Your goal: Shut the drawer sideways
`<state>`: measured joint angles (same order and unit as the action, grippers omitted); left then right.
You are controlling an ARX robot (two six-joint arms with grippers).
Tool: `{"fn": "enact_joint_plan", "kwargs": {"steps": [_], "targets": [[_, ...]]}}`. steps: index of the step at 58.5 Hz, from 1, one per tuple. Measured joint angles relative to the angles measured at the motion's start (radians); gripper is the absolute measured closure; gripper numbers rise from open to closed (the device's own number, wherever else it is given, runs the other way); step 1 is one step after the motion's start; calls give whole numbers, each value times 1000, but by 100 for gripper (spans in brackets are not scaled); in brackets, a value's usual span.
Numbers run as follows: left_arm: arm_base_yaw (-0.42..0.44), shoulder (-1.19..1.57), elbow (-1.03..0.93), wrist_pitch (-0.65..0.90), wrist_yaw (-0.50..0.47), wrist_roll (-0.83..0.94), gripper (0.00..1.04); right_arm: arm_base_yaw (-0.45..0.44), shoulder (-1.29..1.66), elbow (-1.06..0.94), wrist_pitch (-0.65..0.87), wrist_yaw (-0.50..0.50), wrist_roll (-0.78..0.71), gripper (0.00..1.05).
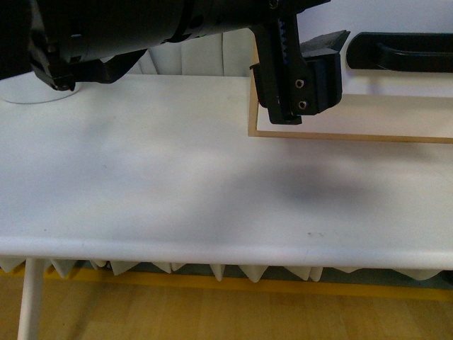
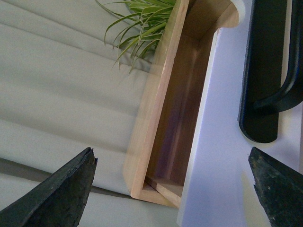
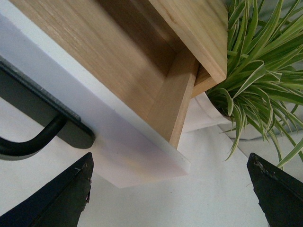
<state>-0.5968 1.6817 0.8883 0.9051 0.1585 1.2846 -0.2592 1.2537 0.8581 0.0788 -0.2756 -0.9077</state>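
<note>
Nearest, a light wooden floor (image 1: 212,319) and a white leg (image 1: 32,297) are seen below the rounded near edge of the flat white surface (image 1: 177,184), which is crossed by a faint grey shadow right of centre. Further back, a black robot arm (image 1: 141,21) is seen reaching in from the upper left. Its end is held above the surface, just at the left edge of the white-fronted drawer (image 1: 396,92); whether they touch cannot be told. The drawer is placed at the far right of the surface. Its front is bordered in light wood, and a long black bar handle (image 1: 403,51) is fixed across its upper part. In the left wrist view the left pincer (image 2: 171,152) is shown released, its two black fingers spread wide and nothing gripped. The edge of the drawer front and the light-wood drawer box are framed between them. The box is seen drawn out behind the white front, its inside exposed. The right pincer (image 3: 169,158) is likewise spread wide and empty, with a corner of the drawer front and one end of the handle before it. Beyond the drawer a green-and-white striped plant (image 3: 255,71) is seen, and a pale ribbed curtain (image 2: 57,71) is hung farthest back.
</note>
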Motion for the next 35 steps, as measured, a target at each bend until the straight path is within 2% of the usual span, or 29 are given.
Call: {"fn": "enact_joint_plan", "kwargs": {"steps": [35], "targets": [[21,103,119,-29,15,81,6,11,143,98,43,1,30,9]]}}
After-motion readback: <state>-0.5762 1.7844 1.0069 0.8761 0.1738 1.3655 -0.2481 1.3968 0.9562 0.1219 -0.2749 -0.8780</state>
